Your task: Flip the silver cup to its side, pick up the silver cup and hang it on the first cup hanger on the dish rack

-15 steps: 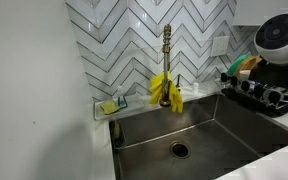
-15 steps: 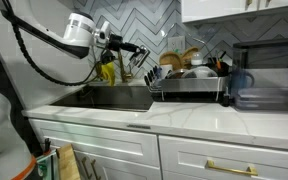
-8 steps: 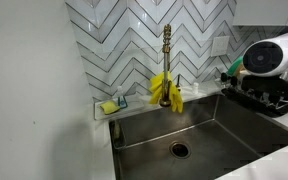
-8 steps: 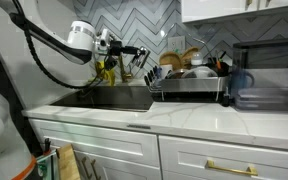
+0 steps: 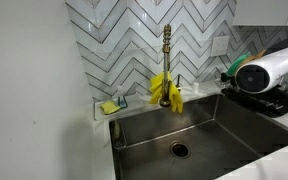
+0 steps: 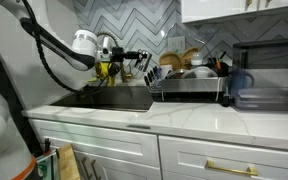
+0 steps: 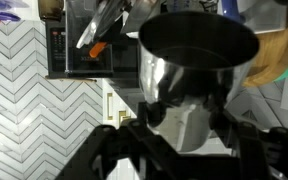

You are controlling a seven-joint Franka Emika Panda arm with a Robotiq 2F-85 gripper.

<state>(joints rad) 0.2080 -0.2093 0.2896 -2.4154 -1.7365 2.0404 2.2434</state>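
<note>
**Wrist view.** The silver cup [image 7: 192, 85] fills the centre. It is a plain, shiny cylinder with its dark open mouth at the top of the picture and its base toward the claw [image 7: 184, 140]. The two dark fingers [image 7: 119, 150] stand on either side of the cup's lower wall and pinch it. Behind it are a chevron tile wall [image 7: 29, 110] and blurred dishes with an orange item [image 7: 97, 47].

**Exterior view.** The claw [image 6: 136, 55] hangs in the air above the sink [image 6: 114, 97], just beside the end of the dish rack [image 6: 189, 88]. The rack stands on the tabletop [image 6: 184, 113], loaded with dishes. The cup is too small to make out here.

**Exterior view.** The arm's white joint [image 5: 259, 72] hides the claw, the cup and part of the rack [image 5: 280, 98]. This view shows the brass faucet [image 5: 167, 50], the yellow gloves [image 5: 165, 90] draped on it and the soap tray [image 5: 111, 105].
</note>
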